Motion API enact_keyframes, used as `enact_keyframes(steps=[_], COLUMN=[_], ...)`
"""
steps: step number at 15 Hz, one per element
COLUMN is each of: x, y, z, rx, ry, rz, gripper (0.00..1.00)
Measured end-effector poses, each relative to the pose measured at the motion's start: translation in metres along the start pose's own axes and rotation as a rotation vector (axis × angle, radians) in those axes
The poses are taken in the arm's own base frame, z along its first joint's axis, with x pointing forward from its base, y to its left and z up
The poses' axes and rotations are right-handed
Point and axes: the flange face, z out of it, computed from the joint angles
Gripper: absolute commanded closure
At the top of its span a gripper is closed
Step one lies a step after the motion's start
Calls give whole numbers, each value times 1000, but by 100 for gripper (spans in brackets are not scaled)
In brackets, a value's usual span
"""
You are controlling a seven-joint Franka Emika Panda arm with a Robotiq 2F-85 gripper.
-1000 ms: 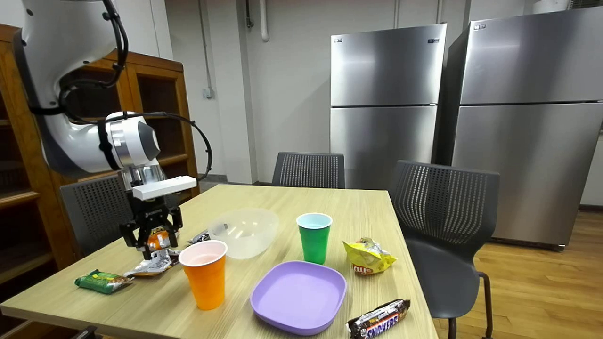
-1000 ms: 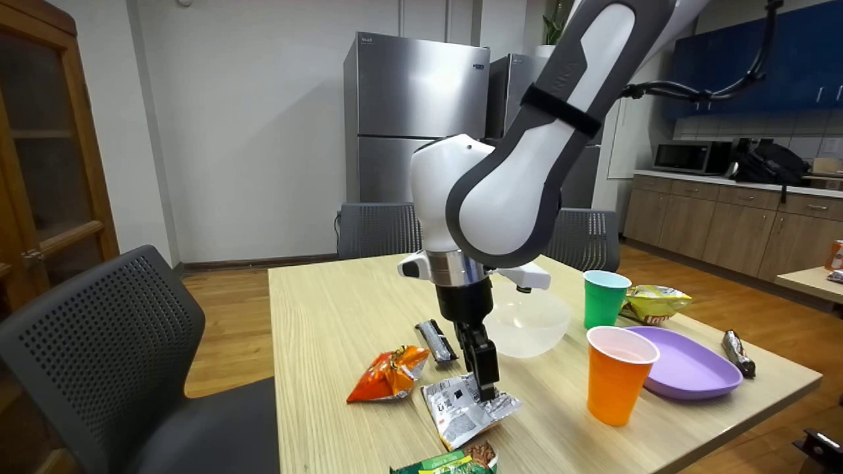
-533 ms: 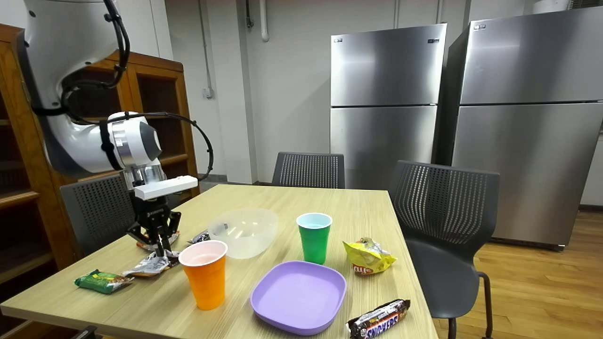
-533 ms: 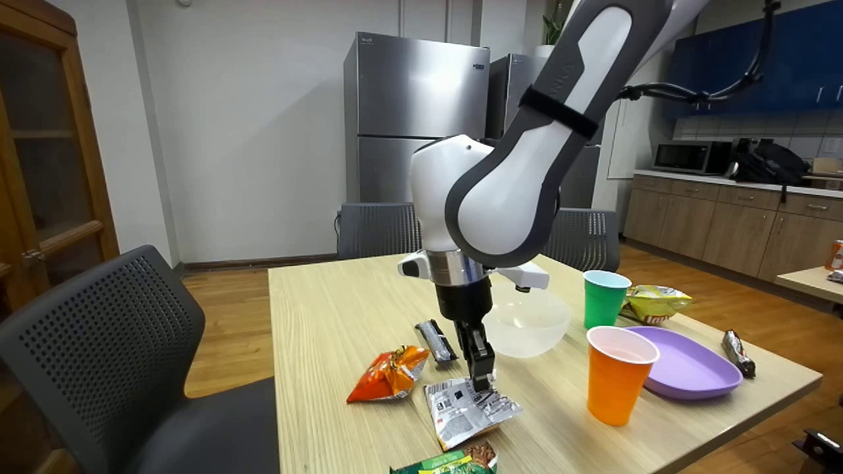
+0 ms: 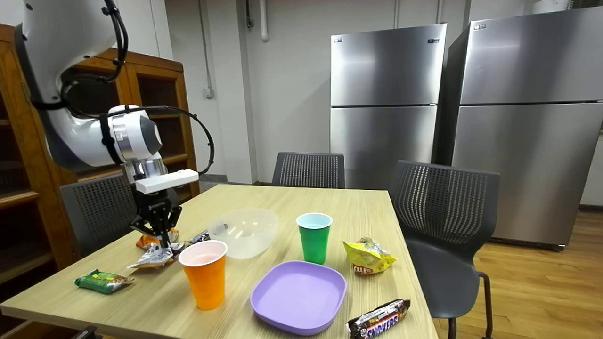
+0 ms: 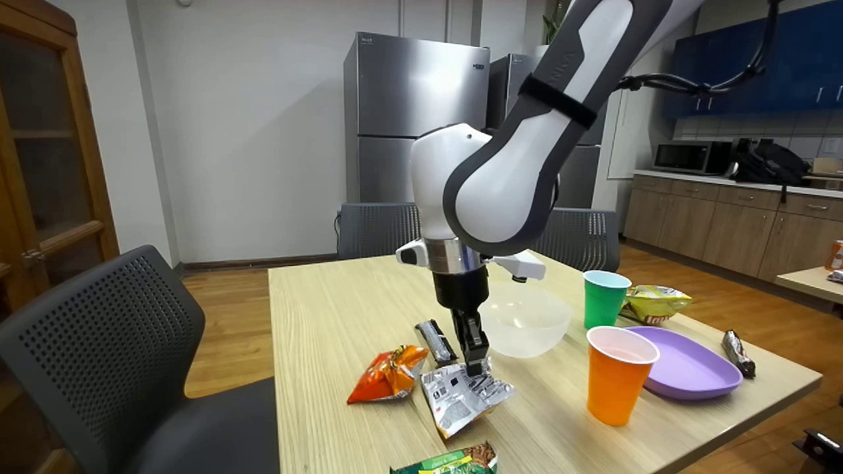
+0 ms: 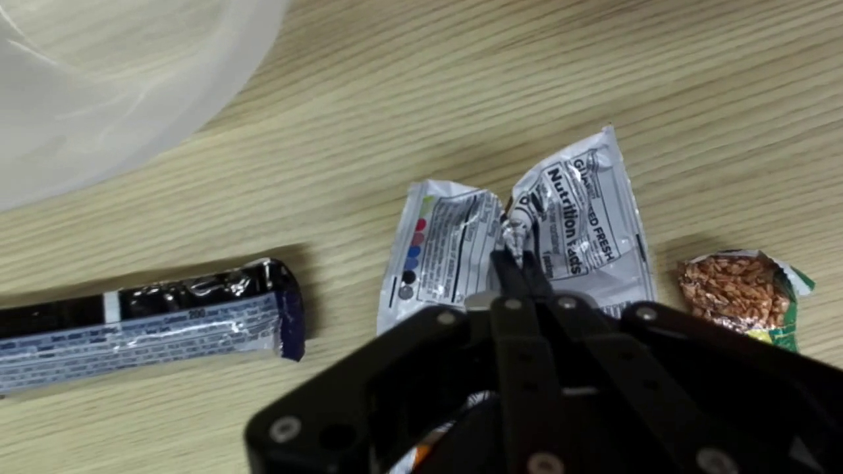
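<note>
Now that the jaws have come together, the gripper [image 7: 520, 260] grips the silver packet [image 7: 573, 224] by a fold near its middle: the wrist view shows the foil bunched at the tips, a flap spreading to either side, nutrition print uppermost. On the left lies the dark wrapped bar [image 7: 197, 316], with the translucent bowl [image 7: 164, 112] above it in this view; on the right, the green packet [image 7: 744, 296], near. None of these touched.

In an exterior view, the orange bag [image 6: 388, 375] lies just beside the silver packet on the table [image 6: 329, 316]. Change noted: gripper slightly higher than a moment ago, silver packet shifted with it. Reading: the pinch has taken hold. Whether the packet is fully clear of the table, cannot tell.

In an exterior view, jaws that stood spread a second ago are now together on the foil, past the orange cup [image 5: 205, 282]. The purple plate [image 5: 299, 292], green cup [image 5: 314, 242], yellow bag [image 5: 369, 256] and Snickers bar [image 5: 379, 320] are well apart from the gripper, positions unchanged
</note>
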Motion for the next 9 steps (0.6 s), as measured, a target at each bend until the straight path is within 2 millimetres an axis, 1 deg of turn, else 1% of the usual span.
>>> enact_keyframes(steps=[2,5,7,9], x=[0,-5,-13,-26], y=[2,6,10,17], z=[-16,-50,-75,-97], rx=[-16,-55,-92,-128], ry=[19,53,71,83], rz=[15,47,76,118], gripper=[100,100,100,100])
